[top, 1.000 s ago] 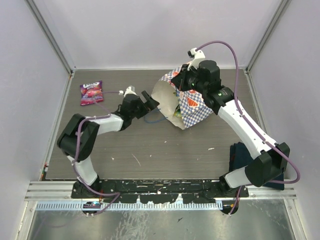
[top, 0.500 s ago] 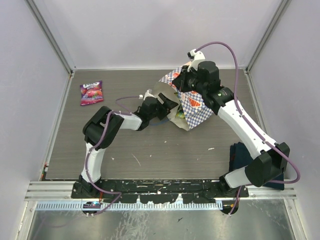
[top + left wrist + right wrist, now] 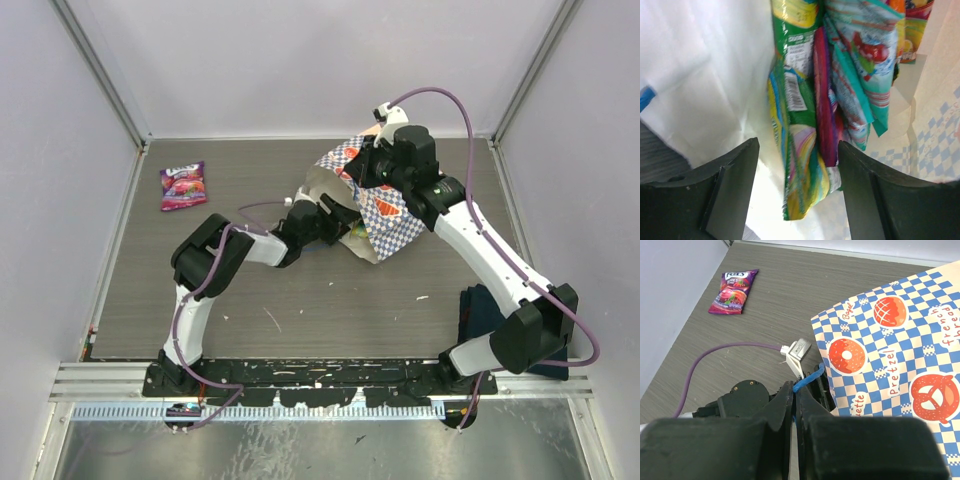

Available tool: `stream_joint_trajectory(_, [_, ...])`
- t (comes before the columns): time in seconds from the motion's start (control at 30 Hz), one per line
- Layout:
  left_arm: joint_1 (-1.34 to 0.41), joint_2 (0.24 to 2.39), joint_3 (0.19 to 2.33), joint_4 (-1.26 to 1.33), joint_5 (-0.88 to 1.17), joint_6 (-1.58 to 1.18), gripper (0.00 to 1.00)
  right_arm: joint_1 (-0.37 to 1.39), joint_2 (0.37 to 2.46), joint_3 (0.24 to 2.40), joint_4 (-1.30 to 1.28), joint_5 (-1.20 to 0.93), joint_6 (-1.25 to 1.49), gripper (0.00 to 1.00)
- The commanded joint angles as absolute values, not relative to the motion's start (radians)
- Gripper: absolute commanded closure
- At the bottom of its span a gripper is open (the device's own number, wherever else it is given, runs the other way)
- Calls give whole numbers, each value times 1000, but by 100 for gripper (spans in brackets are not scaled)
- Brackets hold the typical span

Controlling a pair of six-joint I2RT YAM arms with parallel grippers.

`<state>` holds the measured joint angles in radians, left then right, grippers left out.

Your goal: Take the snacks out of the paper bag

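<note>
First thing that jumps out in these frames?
The left gripper is inside the mouth of the checkered paper bag at mid-table, jaws open either side of a bunch of green, purple and teal snacks. The right gripper is shut on the bag's blue cord handle. One purple packet lies alone on the table, far left.

White arms (image 3: 490, 250), black joints (image 3: 525, 335) — purple cables (image 3: 740, 345), black fingers (image 3: 725, 195).

Snacks (image 3: 802, 145) overrun the top edge (left wrist).
</note>
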<state>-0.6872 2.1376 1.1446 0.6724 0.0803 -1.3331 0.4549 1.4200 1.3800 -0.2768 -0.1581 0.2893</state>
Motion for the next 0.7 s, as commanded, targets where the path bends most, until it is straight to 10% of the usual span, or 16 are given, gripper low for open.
stream_joint_trajectory(0.0, [-695,2148,1099,829,137,-1439,37,452,1379,1384,-206,-152,282,99])
stream_joint_trajectory(0.3, [-714,2206,1129,893,166,-1505,54,451,1367,1367,-199,-158,288,99])
stream_joint_trajectory(0.5, [-700,2183,1082,958,147,-1496,97,451,1359,1361,-199,-159,287,99])
stream_joint_trajectory(0.67, [-657,2079,961,982,128,-1439,100,452,1349,1356,-199,-146,278,99])
